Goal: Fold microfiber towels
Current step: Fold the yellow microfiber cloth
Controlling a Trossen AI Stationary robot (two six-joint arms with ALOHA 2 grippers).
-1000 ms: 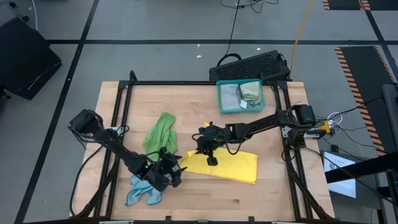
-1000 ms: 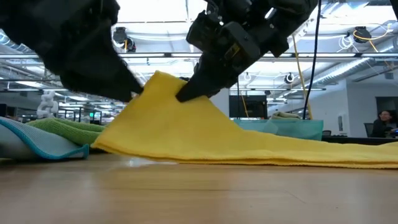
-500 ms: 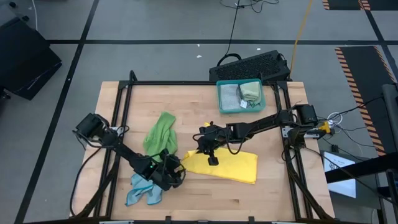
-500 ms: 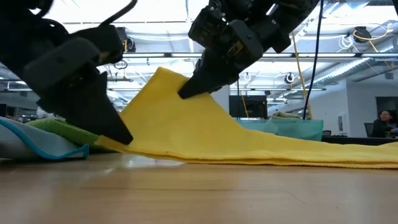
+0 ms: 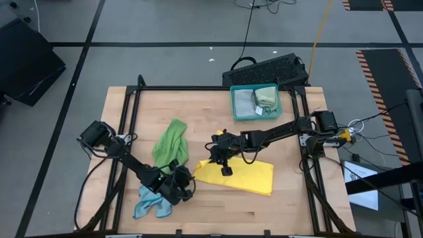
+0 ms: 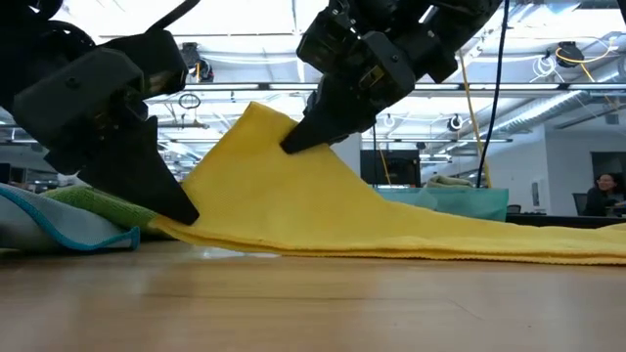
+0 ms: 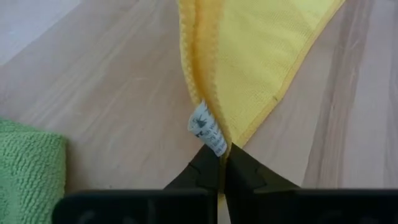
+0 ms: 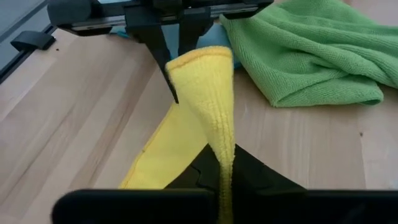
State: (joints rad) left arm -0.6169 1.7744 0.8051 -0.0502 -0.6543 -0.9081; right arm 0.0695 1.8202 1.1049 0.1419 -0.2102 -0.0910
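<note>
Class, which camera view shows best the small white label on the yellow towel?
The left wrist view: the label sits sharp on the yellow towel hem, just ahead of the left gripper, shut on that edge. The high, low and right wrist views show the towel but no label that I can make out.

One towel lies mid-table between both tools, two more towels left, tray behind.

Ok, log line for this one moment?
left gripper: shut on yellow towel corner | right gripper: shut on lifted edge | green towel: crumpled, untouched
</note>
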